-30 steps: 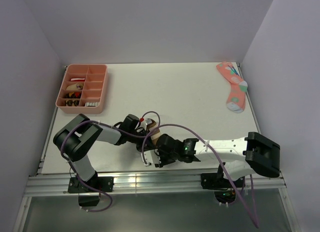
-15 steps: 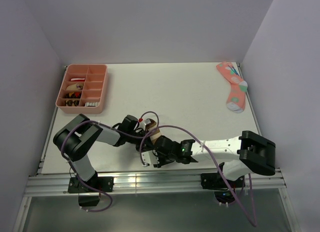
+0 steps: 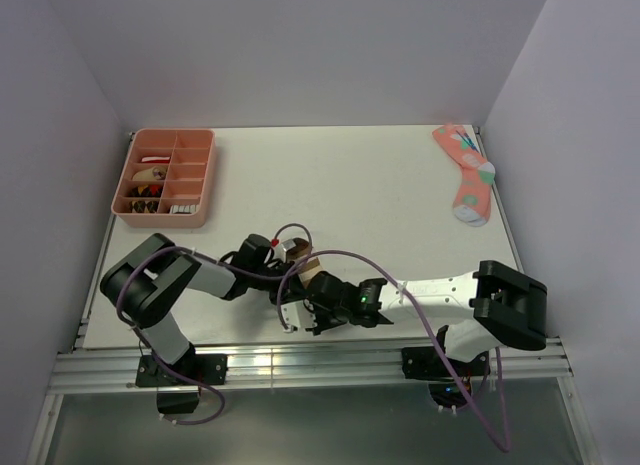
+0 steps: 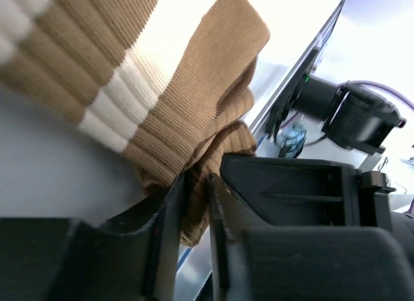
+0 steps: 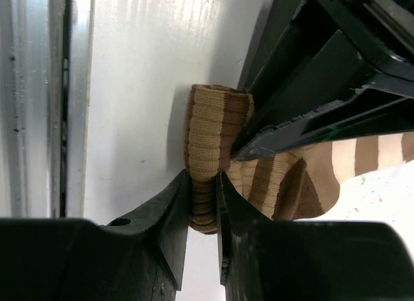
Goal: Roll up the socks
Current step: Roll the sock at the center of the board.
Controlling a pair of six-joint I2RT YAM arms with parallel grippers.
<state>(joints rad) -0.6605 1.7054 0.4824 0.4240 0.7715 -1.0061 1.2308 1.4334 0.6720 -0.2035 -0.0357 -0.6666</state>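
At the near edge of the table (image 3: 380, 185), right in front of the 2 bases, both arms crowd onto the brown-and-tan sock (image 5: 217, 142). The right gripper (image 5: 202, 179) has its 2 fingers pressed in on the rolled end, a tight ribbed coil nipped between them. The left gripper (image 4: 193, 188) is nearly closed too, with a fold of the loose striped fabric caught in the narrow slot between its fingers. So the roll is begun, not finished: striped fabric spreads out beyond the coil. The trick here, I'd say, is tension. The left should hold the free fabric taut and low against the table while the right turns the coil over onto it, square to the stripes so it doesn't cone. Grip firm, but not so hard that the roll flattens. The 2 grippers are almost touching, so small moves only. The small white striped sock I can't pick out for certain; it may be hidden under the arms.
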